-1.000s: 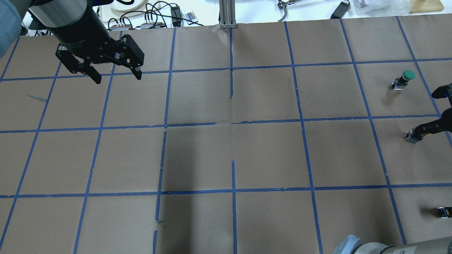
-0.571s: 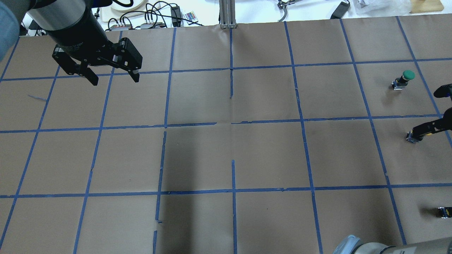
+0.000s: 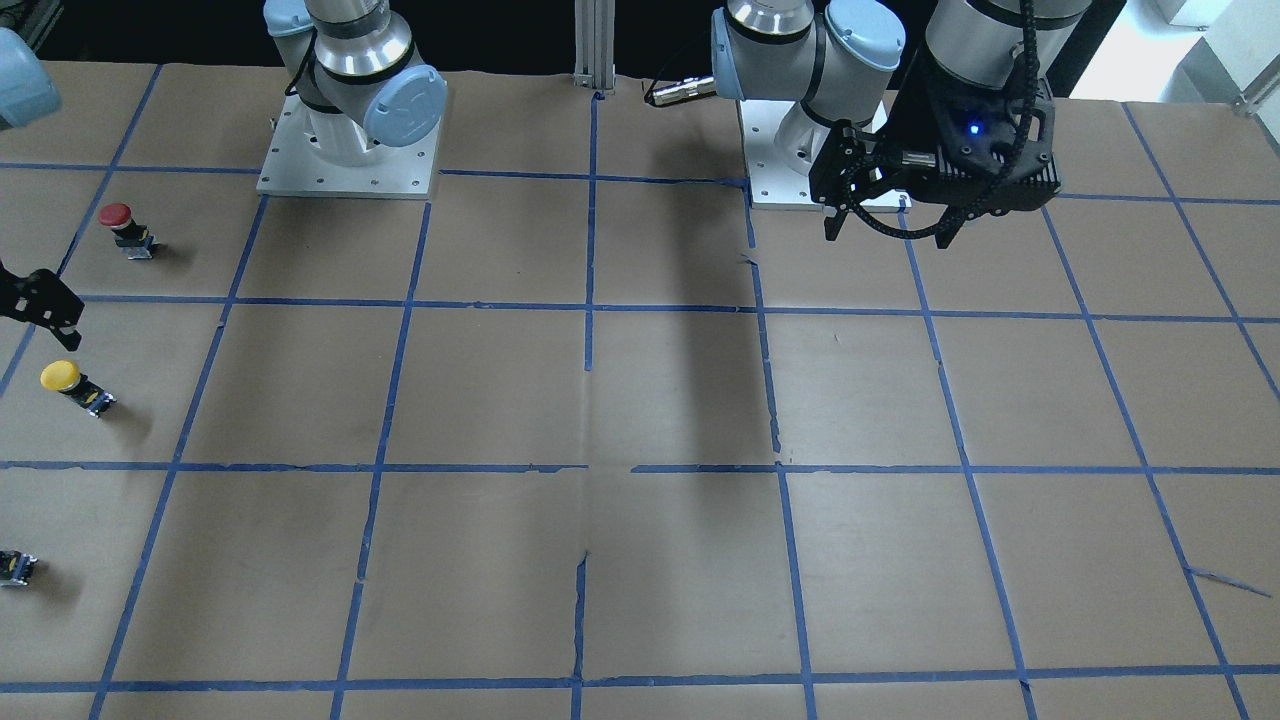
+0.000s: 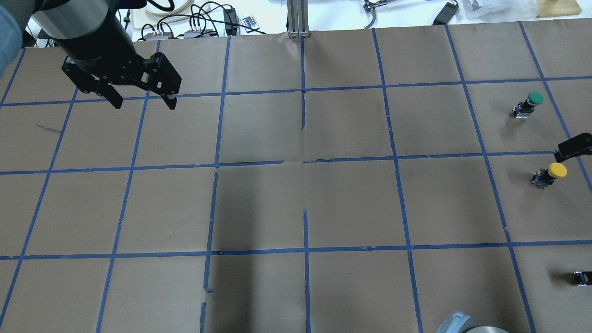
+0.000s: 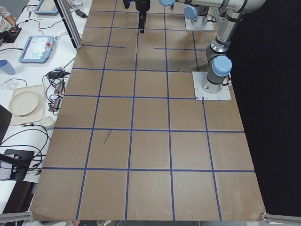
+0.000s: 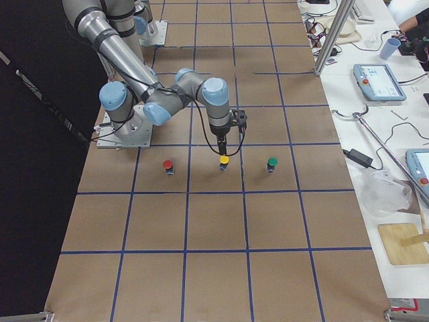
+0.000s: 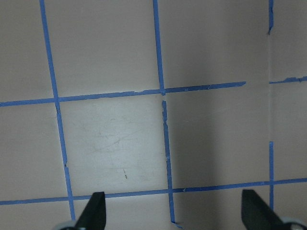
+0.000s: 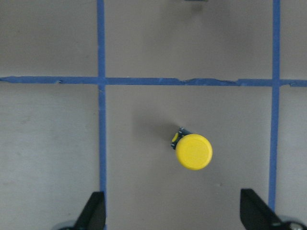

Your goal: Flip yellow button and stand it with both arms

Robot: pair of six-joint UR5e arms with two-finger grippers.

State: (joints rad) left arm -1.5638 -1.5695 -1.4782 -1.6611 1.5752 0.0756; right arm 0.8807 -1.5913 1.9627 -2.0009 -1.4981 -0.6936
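The yellow button (image 4: pixel 550 173) stands upright on the brown paper at the table's right end, yellow cap up; it also shows in the front view (image 3: pixel 62 378), the right side view (image 6: pixel 224 162) and the right wrist view (image 8: pixel 193 151). My right gripper (image 8: pixel 172 194) is open and empty, held above the button and not touching it. Only one of its fingers (image 4: pixel 573 145) shows overhead. My left gripper (image 4: pixel 143 104) is open and empty, high over the table's far left; it also shows in the front view (image 3: pixel 888 238).
A green-capped button (image 4: pixel 529 104) stands beyond the yellow one. A red-capped button (image 3: pixel 117 225) stands on the robot's side of it. Overhead, the red-capped button shows at the right edge with its cap out of view. Cables and boxes lie past the table's far edge.
My right gripper has pulled away from the yellow button toward the right edge, uncovering its cap. My left gripper has barely moved.
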